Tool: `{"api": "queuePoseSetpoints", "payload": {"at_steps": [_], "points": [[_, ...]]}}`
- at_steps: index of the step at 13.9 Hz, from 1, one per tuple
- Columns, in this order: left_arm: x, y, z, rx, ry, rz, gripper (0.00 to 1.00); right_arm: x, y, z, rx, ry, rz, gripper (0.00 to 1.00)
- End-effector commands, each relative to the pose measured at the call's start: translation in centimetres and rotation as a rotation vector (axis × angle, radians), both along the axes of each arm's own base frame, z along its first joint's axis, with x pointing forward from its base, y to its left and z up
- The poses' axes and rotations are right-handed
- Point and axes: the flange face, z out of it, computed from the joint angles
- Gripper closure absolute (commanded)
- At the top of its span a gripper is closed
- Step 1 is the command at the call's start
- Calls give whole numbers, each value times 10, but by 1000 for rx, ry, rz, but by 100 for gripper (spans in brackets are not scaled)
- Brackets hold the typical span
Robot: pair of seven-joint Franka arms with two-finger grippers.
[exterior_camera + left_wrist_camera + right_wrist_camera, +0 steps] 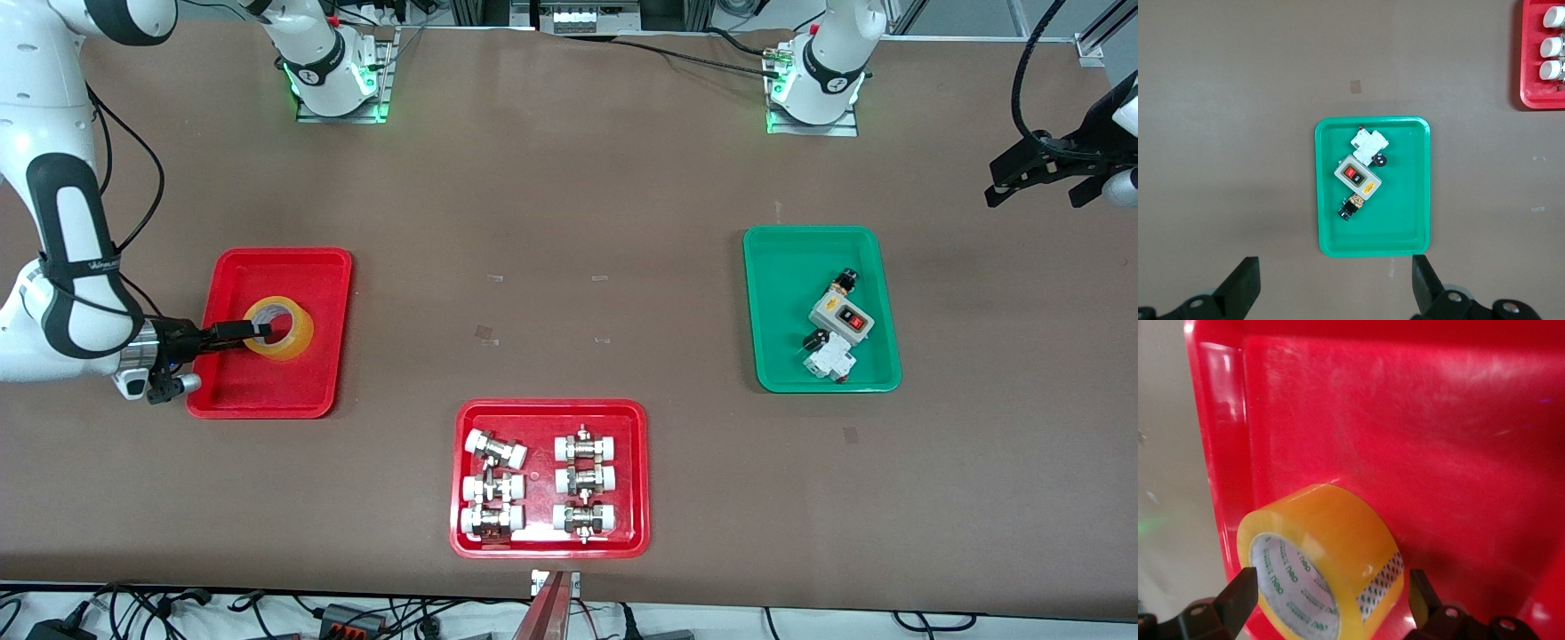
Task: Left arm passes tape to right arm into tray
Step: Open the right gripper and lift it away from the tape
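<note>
- The right arm is reaching in from the front view's nine o'clock edge, its forearm bending down toward the tray.
- The right gripper is sitting low over the tray at the tape, its open fingers above the roll.
- In the right wrist view the fingers are standing wide on either side of the tape, with gaps showing, so nothing is being squeezed.
- The tape is lying inside the tray, flat on its floor in the front view, roughly in the middle; its printed core is facing the wrist camera.
- At six o'clock in the front view, a second red tray is holding six fittings in two columns.
- At three o'clock a green tray is carrying a switch box and small parts.
- The left arm is waiting at the two o'clock edge, well apart from the tape.
- The left gripper is hanging in the air toward the left arm's end of the table; its fingers are spread wide and holding nothing, with the green tray seen below between them.
</note>
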Motion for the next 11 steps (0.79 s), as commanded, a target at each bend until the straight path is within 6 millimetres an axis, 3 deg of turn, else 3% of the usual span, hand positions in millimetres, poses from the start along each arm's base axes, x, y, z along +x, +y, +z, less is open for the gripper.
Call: {"api": "queuePoseSetpoints", "payload": {"at_steps": [1, 6, 11], "points": [[4, 4, 6, 4, -7, -6, 0, 5, 12, 35, -66, -48, 62, 0], [3, 4, 6, 4, -12, -6, 0, 20, 37, 102, -213, -115, 83, 0], [1, 6, 9, 3, -18, -3, 0, 21, 70, 167, -358, -92, -99, 0]]}}
